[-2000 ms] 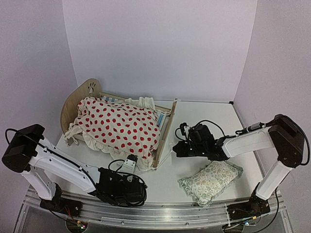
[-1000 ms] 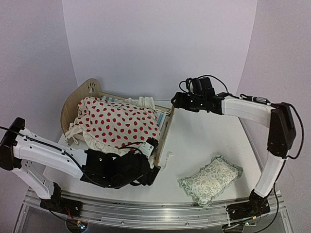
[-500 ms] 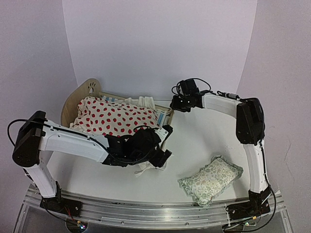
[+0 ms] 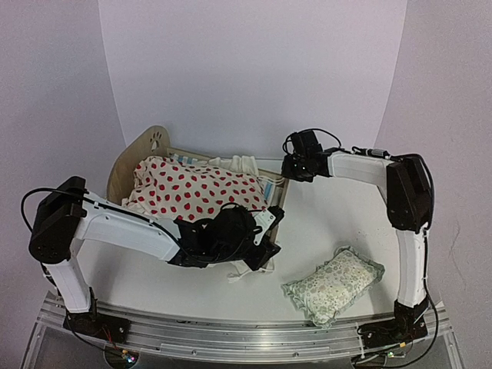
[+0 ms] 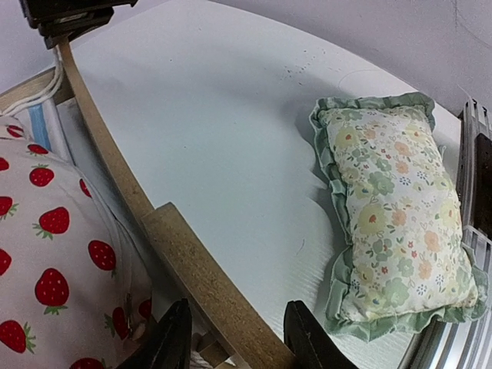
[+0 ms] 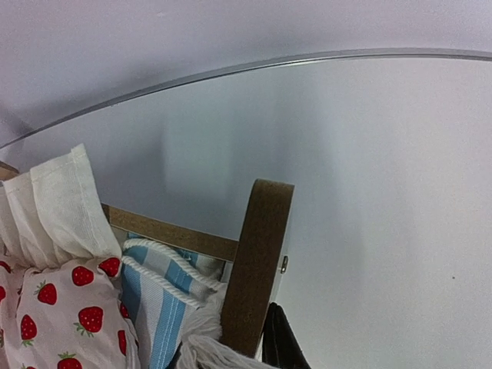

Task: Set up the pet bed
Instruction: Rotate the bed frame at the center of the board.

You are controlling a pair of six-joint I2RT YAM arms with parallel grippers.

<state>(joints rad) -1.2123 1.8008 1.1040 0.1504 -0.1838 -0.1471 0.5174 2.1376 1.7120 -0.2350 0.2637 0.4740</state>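
On the table (image 4: 330, 223) sits the pet bed (image 4: 138, 157). Only the wrist view shows the left tool (image 5: 234, 346) around its foot rail (image 5: 192, 269). The right tool (image 4: 290, 172) touches its far corner. I cannot tell if either squeezes.

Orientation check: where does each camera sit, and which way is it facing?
Top external: above and behind the bases, looking down at the table; left gripper and right gripper at the pet bed.
Left wrist: at the near footboard corner, facing the floral pillow; both fingers show, straddling the footboard.
Right wrist: at the far footboard corner, facing the back wall; one finger shows.
Shared by both wrists: footboard, strawberry cushion.
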